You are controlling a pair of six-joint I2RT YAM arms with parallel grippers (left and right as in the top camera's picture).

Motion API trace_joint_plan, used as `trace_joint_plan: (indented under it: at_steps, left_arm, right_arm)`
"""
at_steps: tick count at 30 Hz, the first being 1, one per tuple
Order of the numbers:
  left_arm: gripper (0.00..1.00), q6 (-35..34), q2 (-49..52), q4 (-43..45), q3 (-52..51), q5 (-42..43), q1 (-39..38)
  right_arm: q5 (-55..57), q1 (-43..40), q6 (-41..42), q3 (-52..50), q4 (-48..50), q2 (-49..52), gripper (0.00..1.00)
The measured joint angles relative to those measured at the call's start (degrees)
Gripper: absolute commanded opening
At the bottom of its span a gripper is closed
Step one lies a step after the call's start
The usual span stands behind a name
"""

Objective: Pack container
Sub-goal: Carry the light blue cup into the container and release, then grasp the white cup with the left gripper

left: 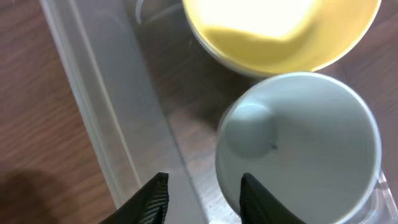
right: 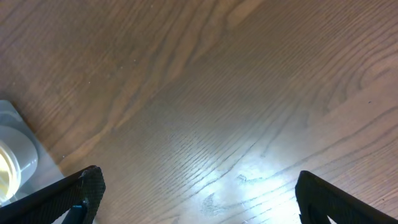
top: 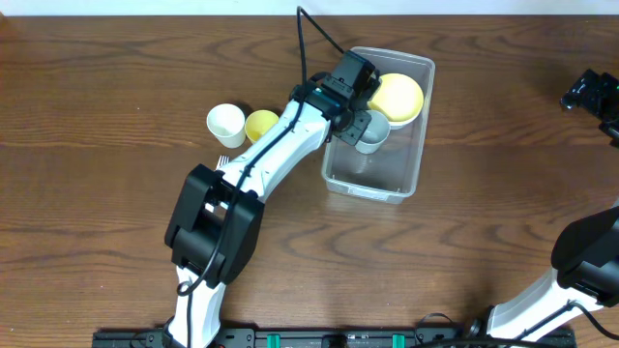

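Observation:
The clear rectangular container stands at the table's back centre. Inside it are a yellow bowl at the far end and a grey cup beside it. My left gripper hovers over the container's left side, open. In the left wrist view its fingers straddle the grey cup's left rim, with the yellow bowl beyond and the container wall to the left. My right gripper is far right, wide open and empty over bare wood.
A white cup and a small yellow cup stand left of the container. A small white utensil lies just in front of them. A pale corner of something shows at the right wrist view's left edge.

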Motion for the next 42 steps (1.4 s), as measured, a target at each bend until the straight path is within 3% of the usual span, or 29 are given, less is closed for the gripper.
trace_joint_plan:
  at_steps: [7, 12, 17, 23, 28, 33, 39, 42]
  left_arm:
    - [0.6, -0.1, -1.5, -9.7, 9.5, -1.9, 0.4]
    - [0.72, 0.0, -11.3, -17.8, 13.8, -9.6, 1.7]
    - [0.73, -2.9, -18.9, -27.3, 16.1, -13.7, 10.6]
    - [0.73, -7.4, -13.1, -28.9, 12.3, -5.7, 27.3]
    - [0.71, -8.7, -2.1, -29.0, 9.2, 2.1, 32.5]
    - [0.53, -9.8, 4.4, -28.7, 9.1, 4.9, 32.7]
    - [0.09, -10.9, 6.3, -28.2, 9.1, 6.2, 32.6]
    - [0.06, -10.9, 6.3, -29.0, 9.1, 5.9, 32.6]
  right_arm:
    - [0.0, 0.0, 0.0, 0.0, 0.0, 0.0, 0.99]
    - [0.0, 0.0, 0.0, 0.0, 0.0, 0.0, 0.99]
    - [0.0, 0.0, 0.0, 0.0, 0.0, 0.0, 0.99]
    - [0.0, 0.0, 0.0, 0.0, 0.0, 0.0, 0.99]
    - [0.0, 0.0, 0.0, 0.0, 0.0, 0.0, 0.99]
    - [0.0, 0.0, 0.0, 0.0, 0.0, 0.0, 0.99]
    - [0.0, 0.0, 0.0, 0.0, 0.0, 0.0, 0.99]
    - [0.0, 0.0, 0.0, 0.0, 0.0, 0.0, 0.99]
